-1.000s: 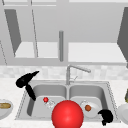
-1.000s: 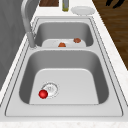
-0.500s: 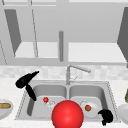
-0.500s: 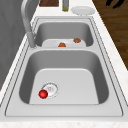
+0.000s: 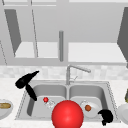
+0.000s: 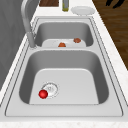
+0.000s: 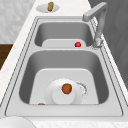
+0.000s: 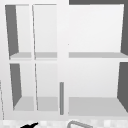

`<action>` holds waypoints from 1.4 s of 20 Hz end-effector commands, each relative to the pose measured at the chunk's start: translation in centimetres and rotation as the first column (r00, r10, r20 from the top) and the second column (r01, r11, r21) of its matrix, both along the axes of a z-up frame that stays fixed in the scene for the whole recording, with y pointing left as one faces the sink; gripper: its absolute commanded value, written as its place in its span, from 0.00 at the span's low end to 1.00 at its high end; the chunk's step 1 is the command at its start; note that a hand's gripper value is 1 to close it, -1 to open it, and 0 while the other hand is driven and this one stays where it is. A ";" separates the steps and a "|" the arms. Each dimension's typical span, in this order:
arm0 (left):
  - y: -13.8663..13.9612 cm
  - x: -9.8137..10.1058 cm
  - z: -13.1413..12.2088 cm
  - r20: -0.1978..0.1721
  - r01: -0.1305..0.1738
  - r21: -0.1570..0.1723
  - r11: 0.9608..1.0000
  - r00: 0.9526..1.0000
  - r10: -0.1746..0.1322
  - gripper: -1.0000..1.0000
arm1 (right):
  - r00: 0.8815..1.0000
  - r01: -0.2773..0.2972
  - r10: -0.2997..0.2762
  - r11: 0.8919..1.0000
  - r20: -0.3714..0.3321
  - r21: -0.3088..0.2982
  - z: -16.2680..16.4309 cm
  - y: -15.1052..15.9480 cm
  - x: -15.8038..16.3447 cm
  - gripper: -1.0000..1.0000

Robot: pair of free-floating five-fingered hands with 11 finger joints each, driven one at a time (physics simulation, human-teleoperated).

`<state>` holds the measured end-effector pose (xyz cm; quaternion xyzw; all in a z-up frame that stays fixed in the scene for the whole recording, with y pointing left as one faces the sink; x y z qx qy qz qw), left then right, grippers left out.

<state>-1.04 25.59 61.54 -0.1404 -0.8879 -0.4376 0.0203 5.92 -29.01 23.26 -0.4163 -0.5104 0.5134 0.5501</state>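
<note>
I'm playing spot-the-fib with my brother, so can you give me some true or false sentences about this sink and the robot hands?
1. A small red ball lies by the drain in the left basin. True.
2. The plate in the right basin is bare. False: a brown round food piece sits on it.
3. The left robot hand hovers over the sink's left rim. True.
4. The right robot hand grips the faucet. False: it hangs near the sink's front right corner, apart from the faucet.
</note>
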 end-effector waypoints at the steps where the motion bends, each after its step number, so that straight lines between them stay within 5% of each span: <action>1: 0.0 0.0 0.0 0.000 0.000 -0.005 1.000 1.000 0.000 0.00 | 1.000 0.000 0.000 1.000 0.000 0.000 0.0 0.0 0.0 0.50; 3: 0.6 0.0 -0.4 -0.006 0.000 -0.020 1.000 1.000 0.000 0.00 | 1.000 0.000 0.000 1.000 0.000 0.000 0.0 0.0 0.0 0.50; 6: -1.0 0.9 0.4 0.000 -0.020 0.002 1.000 1.000 0.020 0.00 | 1.000 0.000 0.000 1.000 0.000 0.000 0.0 0.0 0.0 0.50; 7: -1.2 0.5 1.4 0.054 -0.041 -0.001 0.999 0.998 0.041 0.00 | 1.000 0.000 0.000 1.000 0.000 0.000 0.0 0.0 0.0 0.50; 12: -3.0 -0.3 4.1 0.085 -0.083 -0.040 0.996 0.993 0.086 0.00 | 1.000 0.000 0.000 1.000 0.000 0.000 0.0 0.0 0.0 0.50; 17: -3.3 -1.6 6.1 0.076 -0.129 -0.106 0.986 0.988 0.137 0.00 | 1.000 0.000 0.000 1.000 0.000 0.000 0.0 0.0 0.0 0.50; 28: -3.5 -4.1 9.3 0.093 -0.180 -0.160 0.971 0.976 0.196 0.00 | 1.000 0.000 0.000 1.000 0.000 0.000 0.0 0.0 0.0 0.50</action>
